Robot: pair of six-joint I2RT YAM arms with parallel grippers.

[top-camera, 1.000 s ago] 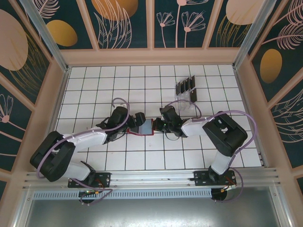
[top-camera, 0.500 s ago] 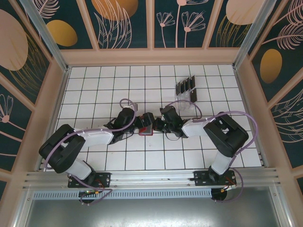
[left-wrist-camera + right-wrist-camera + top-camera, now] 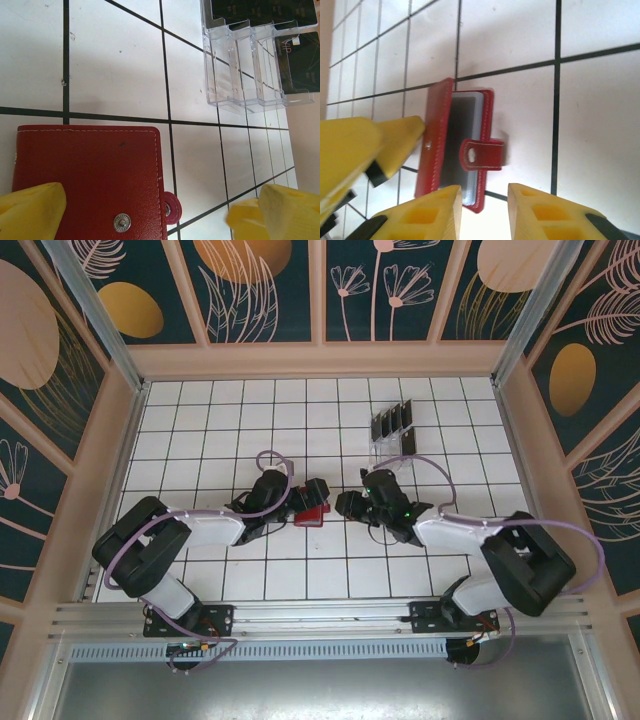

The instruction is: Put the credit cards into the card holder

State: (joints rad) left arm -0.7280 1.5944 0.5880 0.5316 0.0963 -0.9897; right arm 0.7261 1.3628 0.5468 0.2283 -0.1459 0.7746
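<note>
At my remote station I watch the small red folding card holder [image 3: 313, 514] lie on the white tiled bench [image 3: 200, 420], near the middle, between the tips of the two arms. The left tool [image 3: 303, 501] hangs over the holder with its jaws spread wide and clamped on nothing. In the left wrist view one of its yellow fingers [image 3: 31, 210] sits above the holder's stitched red cover. The other is off to the side, over bare tile past the round snap tab [image 3: 172, 207]. The right tool [image 3: 485, 210] faces the holder from the other side, its yellow jaws a narrow gap apart with nothing between them. The holder's near corner lies just in front of that gap. In the right wrist view the holder stands partly open: one red cover is tilted up, a grey-blue inner face shows, and the strap with its stud is folded across the edge. I cannot tell whether a card sits inside. The black credit cards [image 3: 392, 422] stand upright in the clear plastic slotted rack [image 3: 250, 75] farther back on the bench, well apart from the holder and from both tools.
</note>
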